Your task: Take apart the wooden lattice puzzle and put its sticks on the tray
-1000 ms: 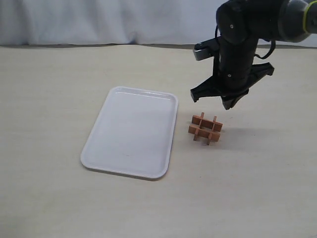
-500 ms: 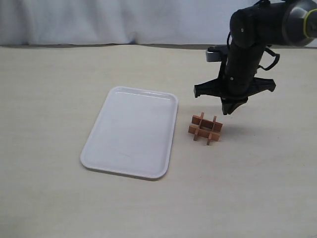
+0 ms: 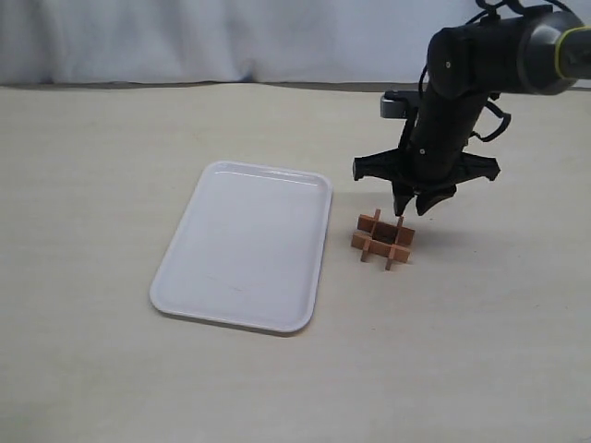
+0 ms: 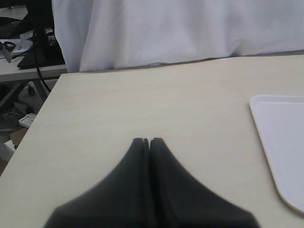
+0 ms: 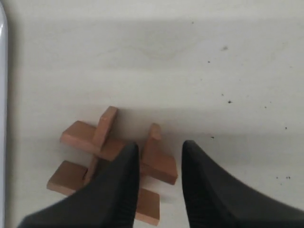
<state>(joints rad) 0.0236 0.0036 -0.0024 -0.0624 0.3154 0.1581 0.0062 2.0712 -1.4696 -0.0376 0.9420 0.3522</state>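
Right end effector (image 3: 412, 212) hung part-open and empty just over puzzle (image 3: 383, 238); light, stiff, interlocked wood, likely best pinched at a protruding stick end (image 5: 154, 132).

A pale beige table (image 3: 92, 369) stands before a white draped curtain (image 3: 185, 37).

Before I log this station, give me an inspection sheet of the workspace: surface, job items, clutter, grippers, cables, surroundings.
Surface: pale table, a few small dark specks near the puzzle.
Job's things: wooden lattice puzzle assembled, on the table beside the tray; nothing on the tray.
Clutter: nothing seen.
Grippers: right gripper open, just above the puzzle; left gripper shut, holding nothing.
Cables: black cable looped on the right arm.
Surroundings: white curtain behind the table.
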